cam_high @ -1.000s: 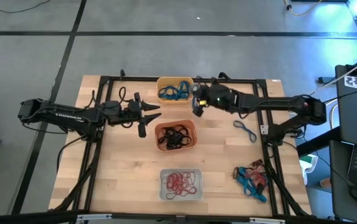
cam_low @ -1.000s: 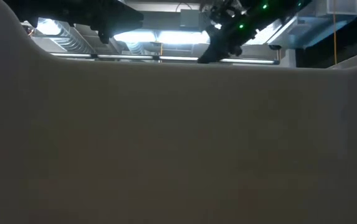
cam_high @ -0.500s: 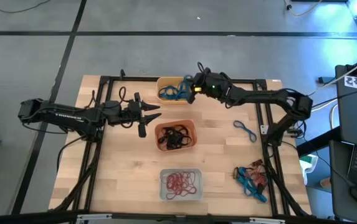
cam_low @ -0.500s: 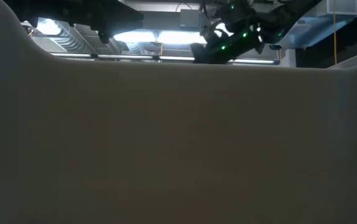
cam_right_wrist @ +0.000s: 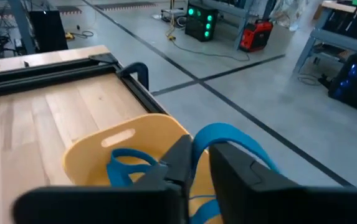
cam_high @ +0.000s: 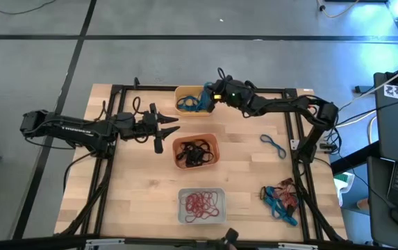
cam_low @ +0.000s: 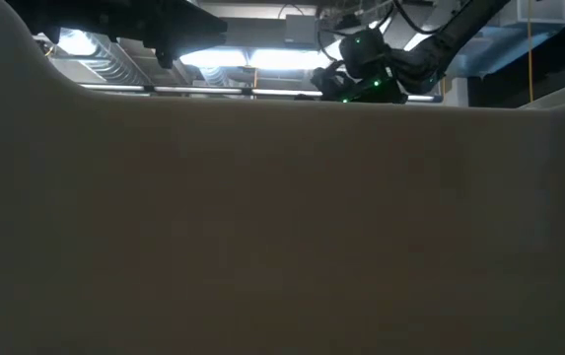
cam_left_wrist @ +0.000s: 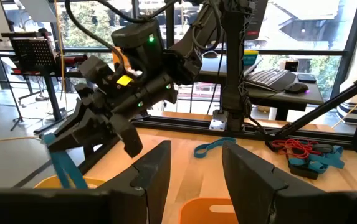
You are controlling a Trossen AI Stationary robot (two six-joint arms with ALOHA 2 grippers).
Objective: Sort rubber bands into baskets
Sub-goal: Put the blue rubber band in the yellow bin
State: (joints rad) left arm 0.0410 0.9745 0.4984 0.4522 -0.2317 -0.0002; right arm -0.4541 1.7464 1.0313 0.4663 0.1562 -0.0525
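Observation:
My right gripper (cam_high: 209, 95) hangs over the yellow-orange basket (cam_high: 194, 99) at the table's far edge, shut on a blue rubber band (cam_right_wrist: 228, 140). Several blue bands (cam_right_wrist: 125, 163) lie in that basket. The red-orange basket (cam_high: 196, 151) holds black bands, and the whitish basket (cam_high: 201, 206) holds red ones. My left gripper (cam_high: 167, 128) waits open and level, left of the red-orange basket. A loose blue band (cam_high: 274, 146) lies flat on the table at the right. My right gripper pinches the blue rubber band between its two fingers at one part of the loop (cam_right_wrist: 198, 142). The fingers slant down from the table's right side. The rest of the band (cam_left_wrist: 66, 168) hangs slack below the fingertips, over the yellow-orange basket's rim (cam_left_wrist: 53, 182).
A tangled pile of blue, red and black bands (cam_high: 282, 198) lies near the table's right front corner. A black frame (cam_high: 292, 132) runs around the work area. A pale wall (cam_low: 282, 227) close in front blocks most of the low view.
My right gripper has moved toward the table's far edge and a little left, sinking as it went, from beside the yellow-orange basket to over its right end. The blue band went with it.

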